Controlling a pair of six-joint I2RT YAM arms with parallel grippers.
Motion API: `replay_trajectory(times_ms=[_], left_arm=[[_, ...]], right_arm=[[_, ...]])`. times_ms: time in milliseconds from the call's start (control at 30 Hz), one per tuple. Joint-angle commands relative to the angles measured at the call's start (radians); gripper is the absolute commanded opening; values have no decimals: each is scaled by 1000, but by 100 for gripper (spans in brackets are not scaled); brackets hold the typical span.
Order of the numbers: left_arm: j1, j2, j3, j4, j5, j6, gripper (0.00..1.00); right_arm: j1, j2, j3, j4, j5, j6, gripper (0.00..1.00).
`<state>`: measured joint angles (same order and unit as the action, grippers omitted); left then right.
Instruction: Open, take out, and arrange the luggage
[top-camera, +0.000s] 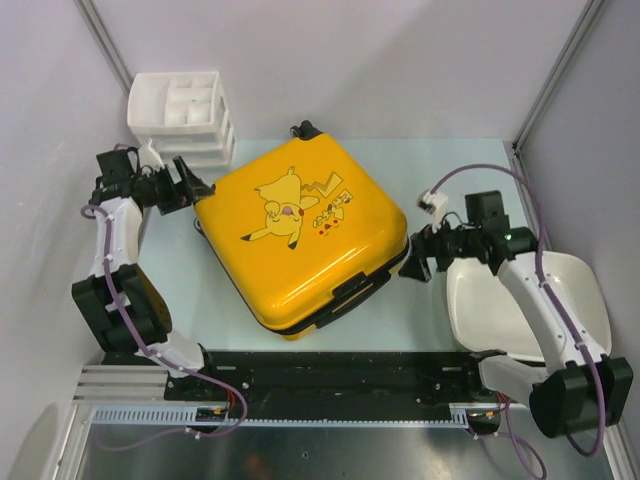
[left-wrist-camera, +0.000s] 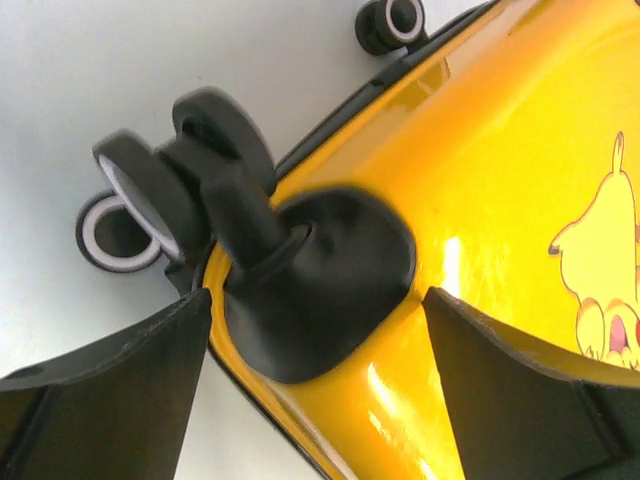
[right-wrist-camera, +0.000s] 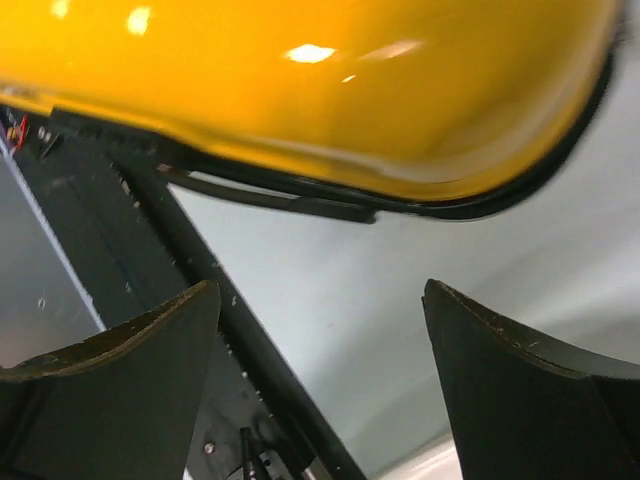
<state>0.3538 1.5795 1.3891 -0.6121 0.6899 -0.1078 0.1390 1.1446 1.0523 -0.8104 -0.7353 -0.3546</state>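
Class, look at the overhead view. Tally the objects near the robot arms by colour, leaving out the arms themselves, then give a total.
Yellow: 1, the suitcase
White: 2, the drawer unit and the tub
Total: 3

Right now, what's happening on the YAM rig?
Both arms flank the yellow Pikachu suitcase, which lies flat on the table and looks shut. The left gripper is open at its wheeled corner, fingers either side of a black caster mount. The right gripper is open beside the opposite corner. Neither holds anything. A white drawer unit stands back left; a white tub sits under the right arm.
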Motion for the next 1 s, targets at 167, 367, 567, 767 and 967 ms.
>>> replay_trajectory(times_ms=[167, 367, 567, 767, 967], left_arm=[[113, -188, -264, -31, 209, -32, 91], [-16, -153, -384, 107, 253, -159, 90], [-242, -38, -316, 411, 224, -395, 90], [-443, 177, -109, 558, 171, -504, 89], [-559, 354, 43, 733, 125, -612, 89]], right_arm=[[211, -86, -141, 177, 91, 117, 85], [235, -80, -209, 284, 158, 120, 85], [197, -51, -210, 358, 246, 141, 85], [44, -42, -210, 356, 356, 148, 85], [-87, -13, -212, 428, 430, 144, 85]])
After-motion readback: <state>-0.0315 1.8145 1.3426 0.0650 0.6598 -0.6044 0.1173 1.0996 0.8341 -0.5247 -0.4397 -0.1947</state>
